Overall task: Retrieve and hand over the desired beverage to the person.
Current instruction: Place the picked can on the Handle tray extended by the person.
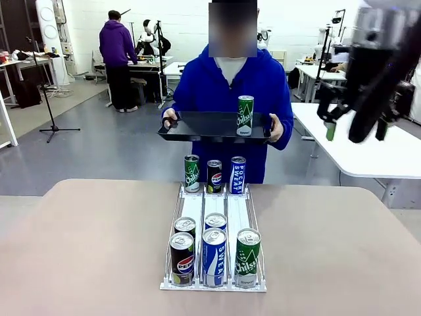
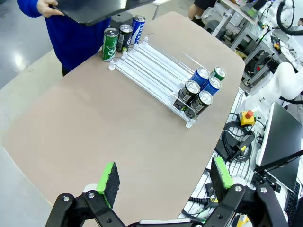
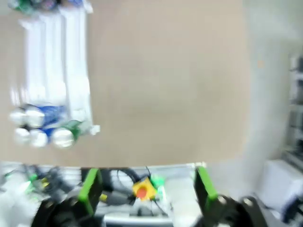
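Beyond the table [image 1: 85, 250], a green can [image 1: 245, 115] is carried upright on the black tray [image 1: 197, 126] held by the person [image 1: 227, 85]; the left end effector [image 2: 164, 165] and right end effector [image 3: 147, 174] are both spread open, empty. Were the tray clipped by the raised right arm [image 1: 388, 39], the can could be toppled.

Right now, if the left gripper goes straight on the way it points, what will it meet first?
Most likely the bare table top; the left gripper looks down on it, jaws open. The can rack lies farther ahead, though depth is hard to judge.
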You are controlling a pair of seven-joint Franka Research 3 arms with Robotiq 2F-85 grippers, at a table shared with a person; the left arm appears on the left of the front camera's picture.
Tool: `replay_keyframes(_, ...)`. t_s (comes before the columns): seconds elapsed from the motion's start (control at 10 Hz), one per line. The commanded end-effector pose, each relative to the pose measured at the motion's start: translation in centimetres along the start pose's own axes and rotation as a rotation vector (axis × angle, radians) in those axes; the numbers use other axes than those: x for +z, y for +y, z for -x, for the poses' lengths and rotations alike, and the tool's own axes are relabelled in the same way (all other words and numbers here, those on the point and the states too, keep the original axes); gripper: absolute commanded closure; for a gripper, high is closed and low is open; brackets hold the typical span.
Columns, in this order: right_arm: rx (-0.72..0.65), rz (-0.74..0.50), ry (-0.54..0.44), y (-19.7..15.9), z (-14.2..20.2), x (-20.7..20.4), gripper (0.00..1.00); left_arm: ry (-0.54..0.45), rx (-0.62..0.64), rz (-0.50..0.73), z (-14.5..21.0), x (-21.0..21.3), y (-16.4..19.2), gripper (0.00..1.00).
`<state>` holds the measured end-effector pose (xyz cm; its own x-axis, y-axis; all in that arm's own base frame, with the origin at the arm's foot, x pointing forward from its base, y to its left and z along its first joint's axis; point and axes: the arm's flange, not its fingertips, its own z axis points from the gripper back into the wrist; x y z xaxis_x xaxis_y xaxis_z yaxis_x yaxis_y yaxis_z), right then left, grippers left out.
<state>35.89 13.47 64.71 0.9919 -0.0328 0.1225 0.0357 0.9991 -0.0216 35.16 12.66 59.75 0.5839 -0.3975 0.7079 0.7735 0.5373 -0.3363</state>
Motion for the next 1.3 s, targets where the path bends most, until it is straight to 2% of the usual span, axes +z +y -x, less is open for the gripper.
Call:
replay_keyframes(0.0, 0.034, -0.086, -0.057, -1.2, 1.9, -2.0, 0.00, -0.018, -0.024, 0.011, 0.0, 0.1, 0.0, 0.00)
replay_keyframes(0.1, -0.002, -0.090, 0.001, -1.6, 0.9, -2.5, 0.00, -0.018, -0.024, 0.011, 0.0, 0.1, 0.0, 0.00)
replay_keyframes(0.2, 0.007, -0.032, -0.034, -1.1, 1.6, -0.5, 0.00, -0.018, -0.024, 0.011, 0.0, 0.1, 0.0, 0.00)
replay_keyframes(0.9, 0.006, -0.044, -0.043, -1.0, 2.0, -0.6, 0.00, -0.018, -0.024, 0.011, 0.0, 0.1, 0.0, 0.00)
replay_keyframes(1.0, 0.299, -0.318, -0.020, -4.8, 3.1, 1.6, 0.00, -0.018, -0.024, 0.011, 0.0, 0.1, 0.0, 0.00)
replay_keyframes(1.1, 0.347, -0.506, -0.132, -9.0, 3.3, 2.9, 0.00, -0.018, -0.024, 0.011, 0.0, 0.1, 0.0, 0.00)
replay_keyframes(1.2, 0.459, -0.705, -0.255, -13.7, 3.4, 3.6, 0.00, -0.018, -0.024, 0.011, 0.0, 0.1, 0.0, 0.00)
